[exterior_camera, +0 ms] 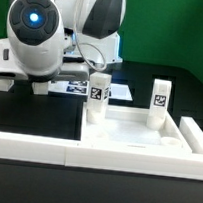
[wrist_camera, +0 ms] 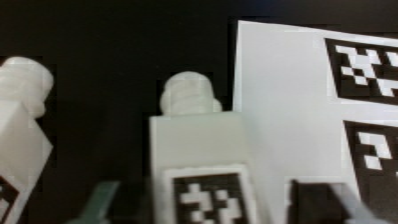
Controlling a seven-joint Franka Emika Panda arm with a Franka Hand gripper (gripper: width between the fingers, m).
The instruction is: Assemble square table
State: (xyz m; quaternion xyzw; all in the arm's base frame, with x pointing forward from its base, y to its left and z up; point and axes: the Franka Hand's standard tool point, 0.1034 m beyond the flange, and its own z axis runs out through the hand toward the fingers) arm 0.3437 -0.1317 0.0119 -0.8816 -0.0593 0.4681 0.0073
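The white square tabletop lies rim up toward the exterior view's right. Two short white legs stand upright at its far corners, each with a tag. In the wrist view a third white leg lies on the black table between the fingers of my gripper, tag side up. A gap shows on each side between the leg and the fingers, so the jaws stand open around it without touching. Another white leg lies beside it. In the exterior view the arm's wrist hides the gripper.
The marker board lies flat next to the leg between my fingers, and it also shows behind the tabletop. A long low white wall strip runs along the front. The arm's bulky wrist hangs over the exterior view's left.
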